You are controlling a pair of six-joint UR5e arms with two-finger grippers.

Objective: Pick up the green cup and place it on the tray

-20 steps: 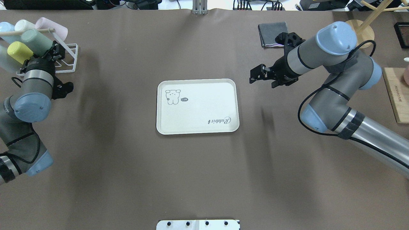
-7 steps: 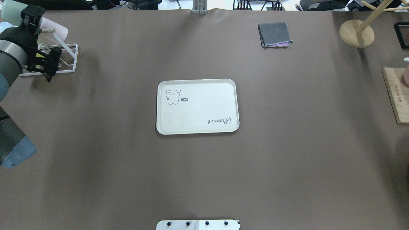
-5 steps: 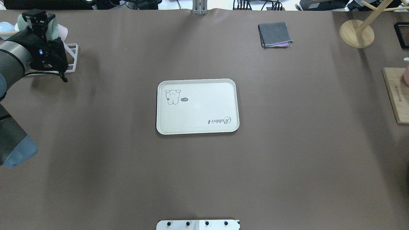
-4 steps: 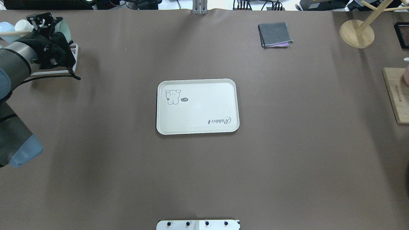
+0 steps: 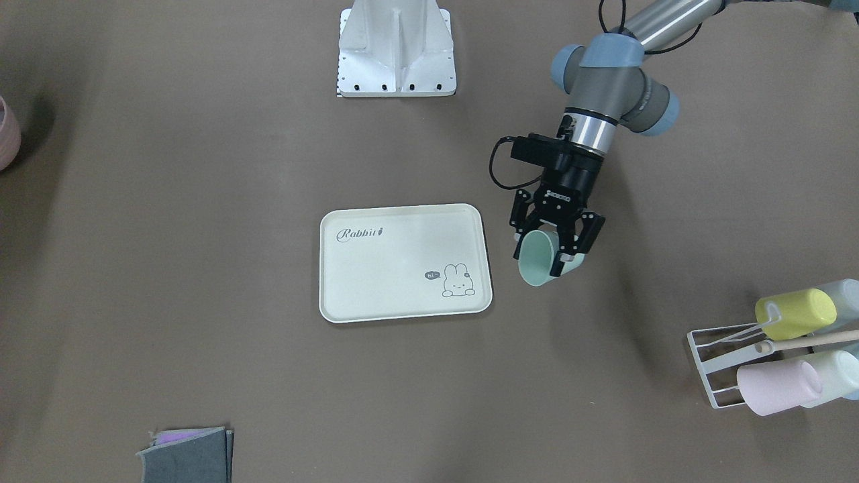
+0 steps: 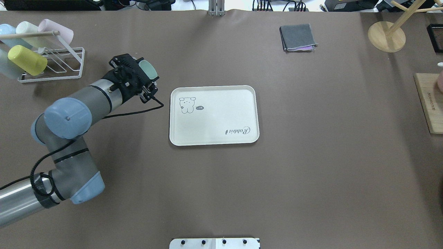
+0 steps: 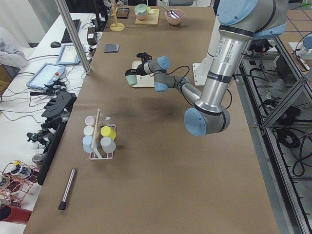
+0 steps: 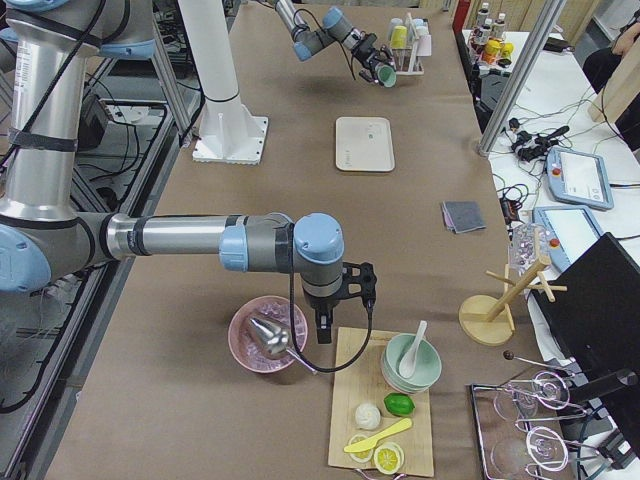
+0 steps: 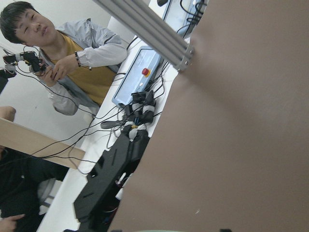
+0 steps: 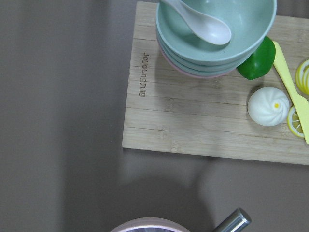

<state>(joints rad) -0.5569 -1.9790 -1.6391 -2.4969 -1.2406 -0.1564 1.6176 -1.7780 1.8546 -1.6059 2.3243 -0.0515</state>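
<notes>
Right now my left hand (image 5: 551, 249) is closed across the body of the green cup (image 5: 535, 263), one finger on either side of its wall. The cup lies tipped over, its mint-green mouth facing away from the wrist. Going by the shadow on the tabletop, it hangs clear of the surface. It is just beside the tray (image 5: 389, 275), off the short edge nearest the bunny drawing, and not yet over it.

I judge the cup to be light, stiff and empty, so it needs little squeeze. Its wall is smooth and round, and I would expect it to twist or slide in a loose grip. Holding it across the middle of the body, as now, seems the safest place. I reckon it must be turned upright before it goes down.

The tray is flat and bare, with only a low rim to pass over. The brown tabletop (image 6: 311, 155) around it gives plenty of room. The wire rack (image 6: 65, 62) with the other cups stands well apart, as does the folded grey cloth (image 6: 297, 36).

My right hand (image 8: 322, 325) hangs far off by the pink bowl (image 8: 262, 335). Its fingers stand wide open.
</notes>
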